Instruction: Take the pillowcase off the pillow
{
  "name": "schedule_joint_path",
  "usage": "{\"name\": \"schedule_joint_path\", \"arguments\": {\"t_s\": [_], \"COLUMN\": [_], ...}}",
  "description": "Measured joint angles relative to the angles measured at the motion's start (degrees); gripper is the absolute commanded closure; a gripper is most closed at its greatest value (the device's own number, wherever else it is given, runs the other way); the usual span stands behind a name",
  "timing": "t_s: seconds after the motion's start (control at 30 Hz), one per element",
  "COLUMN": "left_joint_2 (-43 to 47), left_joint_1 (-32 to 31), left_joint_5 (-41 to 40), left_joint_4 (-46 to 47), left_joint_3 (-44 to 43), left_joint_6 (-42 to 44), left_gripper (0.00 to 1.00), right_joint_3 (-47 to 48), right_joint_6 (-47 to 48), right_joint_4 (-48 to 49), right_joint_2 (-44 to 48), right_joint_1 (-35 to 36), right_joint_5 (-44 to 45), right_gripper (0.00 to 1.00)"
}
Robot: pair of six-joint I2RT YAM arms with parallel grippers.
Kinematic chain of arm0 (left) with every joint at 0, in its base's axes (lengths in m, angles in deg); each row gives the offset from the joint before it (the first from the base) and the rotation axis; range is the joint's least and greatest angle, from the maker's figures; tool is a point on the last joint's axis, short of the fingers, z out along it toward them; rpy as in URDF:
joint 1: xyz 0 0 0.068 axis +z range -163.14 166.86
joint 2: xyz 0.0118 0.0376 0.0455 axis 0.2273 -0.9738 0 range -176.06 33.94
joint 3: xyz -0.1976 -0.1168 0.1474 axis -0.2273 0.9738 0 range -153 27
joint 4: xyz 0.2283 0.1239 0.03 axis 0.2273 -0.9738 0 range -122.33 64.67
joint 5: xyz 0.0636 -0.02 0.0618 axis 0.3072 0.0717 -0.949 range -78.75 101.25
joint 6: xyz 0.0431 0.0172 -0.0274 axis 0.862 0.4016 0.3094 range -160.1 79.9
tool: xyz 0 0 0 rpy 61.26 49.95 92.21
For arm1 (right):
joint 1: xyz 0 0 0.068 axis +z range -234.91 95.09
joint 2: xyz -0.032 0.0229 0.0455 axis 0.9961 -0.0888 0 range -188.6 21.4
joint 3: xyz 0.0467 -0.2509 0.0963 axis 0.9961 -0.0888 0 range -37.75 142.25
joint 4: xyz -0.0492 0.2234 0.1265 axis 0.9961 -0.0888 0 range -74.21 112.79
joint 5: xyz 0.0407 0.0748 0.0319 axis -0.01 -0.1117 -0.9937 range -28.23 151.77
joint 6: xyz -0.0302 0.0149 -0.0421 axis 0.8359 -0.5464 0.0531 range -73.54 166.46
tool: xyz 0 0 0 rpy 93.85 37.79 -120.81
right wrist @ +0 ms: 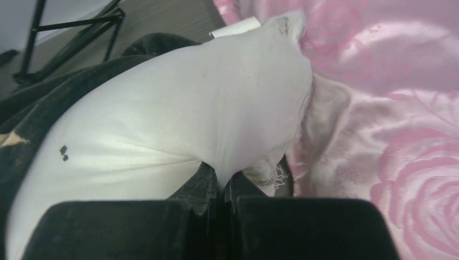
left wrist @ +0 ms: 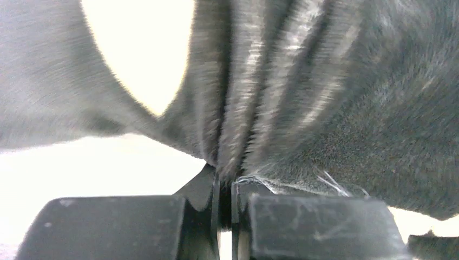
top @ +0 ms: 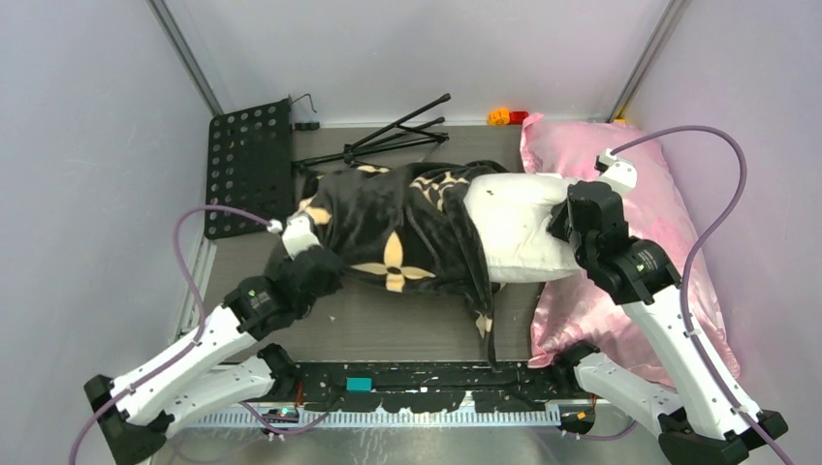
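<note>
Hidden inside the black plush pillowcase with tan flower motifs (top: 397, 232): the left half of the plain white stuffed pillow (top: 514, 228), with the right half bare. Buried in plush at that pillow's far-left end, fingertips hard to make out from above: left gripper (left wrist: 224, 181), pinched tight on a bunched pillowcase fold. At the pillow's right corner: right gripper (right wrist: 221, 181), clamped on white fabric. Under and right of the pillow, partly covered: shiny pink satin cushion (top: 669, 223).
</note>
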Motion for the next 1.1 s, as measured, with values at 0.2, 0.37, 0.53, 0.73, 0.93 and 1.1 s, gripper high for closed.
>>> {"name": "schedule_joint_path", "arguments": {"t_s": [0.2,0.37,0.53,0.73,0.93,1.1], "left_joint_2": [-6.14,-13.64,-17.9,-16.85,-16.2,-15.96], "left_joint_1": [27.71,51.63,65.13,66.97,68.54,69.2], "left_joint_5": [12.24,27.39,38.36,41.31,43.69,45.77], "left_joint_4": [-1.53,-2.67,-7.41,-8.22,-8.26,-7.63], "left_joint_3": [-14.34,-21.4,-24.85,-28.2,-33.7,-37.11], "left_joint_6": [15.82,23.5,24.13,23.63,23.54,23.54], "left_gripper": [1.0,1.0,1.0,1.0,1.0,1.0], "right_joint_3": [3.08,3.1,3.1,3.1,6.67,10.51], "right_joint_6": [4.92,4.98,3.45,3.93,4.9,7.74], "right_joint_4": [-3.19,-3.34,-3.85,-4.17,-5.88,-5.31], "right_joint_2": [-2.78,-2.73,-2.73,-2.89,-9.77,-16.31], "right_joint_1": [-5.33,-10.4,-12.0,-13.81,-15.26,-15.96], "right_joint_5": [2.58,-0.02,-6.56,-14.38,-29.16,-36.85], "right_gripper": [1.0,1.0,1.0,0.99,0.62,0.22]}}
